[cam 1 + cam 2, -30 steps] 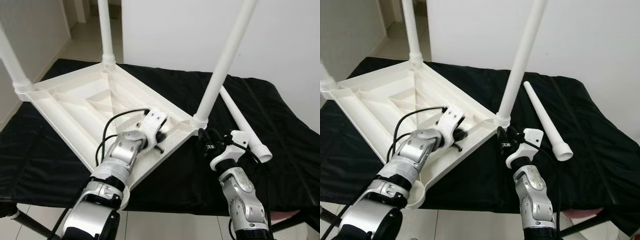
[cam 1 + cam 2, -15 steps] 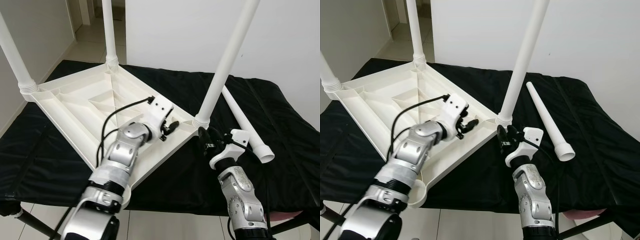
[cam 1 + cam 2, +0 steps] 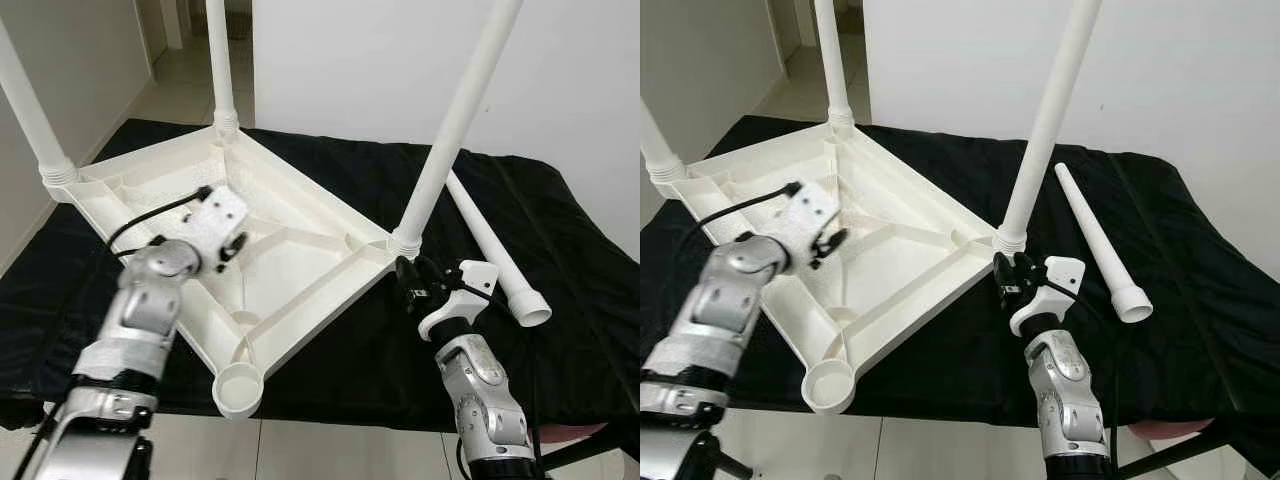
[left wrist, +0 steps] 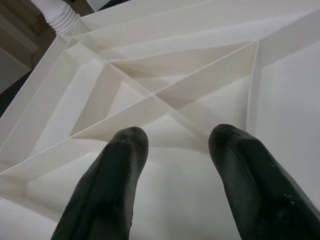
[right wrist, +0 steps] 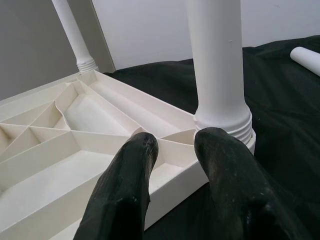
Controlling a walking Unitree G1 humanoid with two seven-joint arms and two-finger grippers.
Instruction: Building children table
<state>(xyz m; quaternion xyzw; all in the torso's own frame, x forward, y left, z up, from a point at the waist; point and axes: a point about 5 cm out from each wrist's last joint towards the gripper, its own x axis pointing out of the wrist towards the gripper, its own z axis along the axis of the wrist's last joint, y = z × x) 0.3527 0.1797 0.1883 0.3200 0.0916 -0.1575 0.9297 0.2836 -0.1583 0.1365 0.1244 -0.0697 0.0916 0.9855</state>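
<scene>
Tabletop (image 3: 300,250) lies upside down on a black cloth (image 3: 560,250), three legs (image 3: 455,115) screwed in, a loose leg (image 3: 490,245) beside it. Left gripper (image 3: 232,248) hovers over the ribs.

Left wrist: fingers (image 4: 112,185) spread, empty.

Right wrist: right gripper (image 5: 172,150), fingers slightly parted, at the right-hand corner.

Tabletop (image 3: 300,250): plain white plastic, upside down, ribbed underside, no pattern. Fitted legs (image 3: 455,120) white too, same shade. Loose leg (image 3: 490,245) white, lying on black cloth (image 3: 560,260), plain, no print. Left gripper (image 4: 175,165) and right gripper (image 5: 172,150): black fingers w/ faint pale scuffs; arms silver, white wrist housings. Wall (image 3: 370,60) off-white; floor (image 3: 170,90) pale beige tile.
</scene>
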